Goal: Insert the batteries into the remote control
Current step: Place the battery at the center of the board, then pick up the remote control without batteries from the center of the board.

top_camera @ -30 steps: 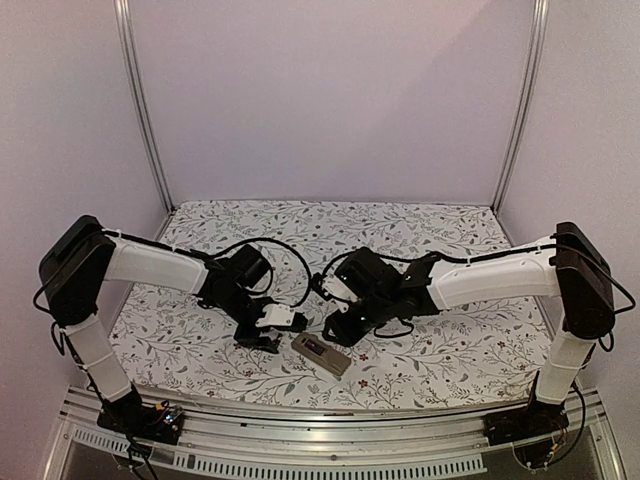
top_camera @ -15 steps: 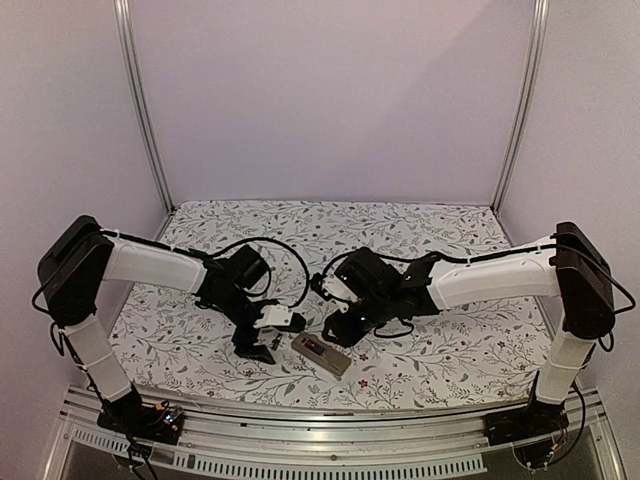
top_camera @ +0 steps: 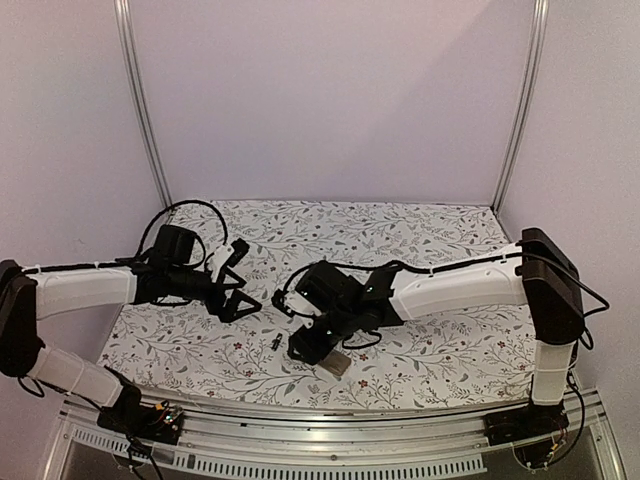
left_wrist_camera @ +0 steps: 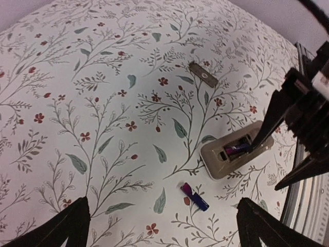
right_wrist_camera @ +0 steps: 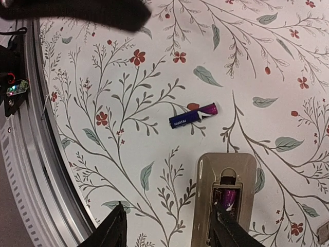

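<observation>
The loose battery (right_wrist_camera: 194,115) lies on the counter (right_wrist_camera: 288,67) just beside the remote control (right_wrist_camera: 223,200), crosswise to it, ahead of the right fingers (right_wrist_camera: 115,229), which stand apart and empty. The left fingers (left_wrist_camera: 67,229), spread wide, hang farther off. Only the wrist views show a seated battery (right_wrist_camera: 227,198) in the recess

The right fingers (top_camera: 312,345) hover over the remote (top_camera: 337,364). One battery (top_camera: 274,343) lies beside it on the table (top_camera: 450,350). The left fingers (top_camera: 237,283) stand open, well apart.
</observation>
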You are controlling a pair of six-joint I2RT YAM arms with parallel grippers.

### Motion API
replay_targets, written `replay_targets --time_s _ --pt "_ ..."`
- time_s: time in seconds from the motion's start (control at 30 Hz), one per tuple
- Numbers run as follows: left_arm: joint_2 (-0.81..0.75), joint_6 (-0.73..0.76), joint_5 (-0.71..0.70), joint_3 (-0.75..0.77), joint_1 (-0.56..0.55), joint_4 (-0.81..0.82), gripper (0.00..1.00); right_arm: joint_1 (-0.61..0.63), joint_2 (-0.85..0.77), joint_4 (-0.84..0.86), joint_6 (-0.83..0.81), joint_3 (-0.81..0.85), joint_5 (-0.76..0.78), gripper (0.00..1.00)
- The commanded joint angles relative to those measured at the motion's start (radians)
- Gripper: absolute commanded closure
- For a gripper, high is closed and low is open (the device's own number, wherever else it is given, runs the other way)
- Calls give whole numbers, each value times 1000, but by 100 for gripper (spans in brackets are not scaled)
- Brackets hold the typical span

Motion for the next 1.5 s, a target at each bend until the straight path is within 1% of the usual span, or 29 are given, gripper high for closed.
replay_targets --time_s 0.0,0.03,0.17,0.23,0.4,0.47,0.63,0.8,1.03,1.17,1.23,1.27,1.4,1.47 --pt "-142 -544 -57 -104 84 251 0 0 52 -63 9 13 54 47" --pt "-175 -596 -81 -140 89 291 0 1 55 -72 9 15 63 48" --pt "-288 -823 -180 -339 93 540 0 6 90 -101 0 33 74 49" --pt "-317 -876 -206 -405 92 608 0 18 98 -103 -11 33 85 49" --pt "-422 -899 -314 -509 106 623 0 29 74 -78 -6 -27 138 50" --pt "-460 -900 -335 -541 126 643 0 30 54 -71 -2 -42 164 50" --pt "-519 -917 -382 -589 187 636 0 29 45 -59 -27 -39 139 51" --pt "-543 -905 -385 -601 211 645 0 29 106 -94 -24 10 163 52" --pt "-539 -907 -371 -608 212 664 0 29 136 -104 -62 57 173 55" --pt "-541 -907 -369 -608 212 664 0 29 155 -126 -95 67 166 58" --pt "-542 -905 -366 -609 212 664 0 29 158 -136 -110 64 162 66" --pt "-542 -906 -365 -609 212 666 0 30 158 -144 -120 63 161 67" --pt "-542 -902 -352 -609 212 670 0 29 156 -164 -151 53 142 69" --pt "-542 -901 -348 -609 213 672 0 32 150 -161 -179 39 112 72"
